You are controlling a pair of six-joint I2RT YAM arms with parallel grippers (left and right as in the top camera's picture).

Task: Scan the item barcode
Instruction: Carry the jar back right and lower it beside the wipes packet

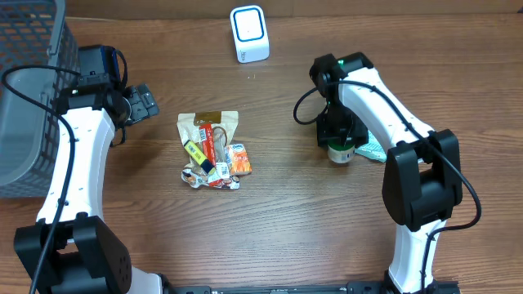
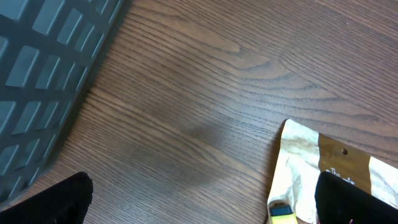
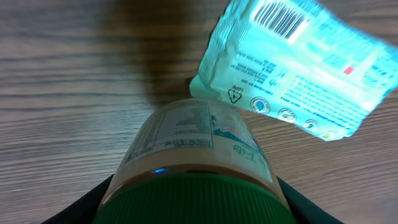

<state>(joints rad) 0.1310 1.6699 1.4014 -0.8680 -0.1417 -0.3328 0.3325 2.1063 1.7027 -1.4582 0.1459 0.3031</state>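
Overhead, clamped from above onto a green-capped bottle (image 1: 341,153) at the right side of the wooden table (image 1: 278,229): the right gripper (image 1: 337,133), with dark fingers (image 3: 93,208) pressed against either side of the cap in the wrist view. Impossible to tell whether resting on the wood or held just off it. Label print curved away, blurred and too small to read. Just beside the bottle, perhaps touching it, a teal packet (image 3: 292,68) lying flat with a barcode facing up, its right end cut off by the frame; from overhead, mostly hidden beneath the arm. Well apart from both, standing near the table's far edge, a white barcode scanner (image 1: 249,33) with a blue-ringed face. On the opposite side, spread wide and gripping nothing, the left gripper (image 1: 145,102), hanging near a grey mesh basket (image 1: 24,98) cropped by the left edge of the frame. Between the two arms, a heap of snack packets (image 1: 212,151): a beige pouch (image 2: 311,155) at the far end, a yellow highlighter pen on top, the rest overlapping and hard to tell apart. From the left wrist, only two black fingertips (image 2: 59,199) at the bottom corners, the right one covering part of the pouch, with a slice of basket wall out of focus at upper left.
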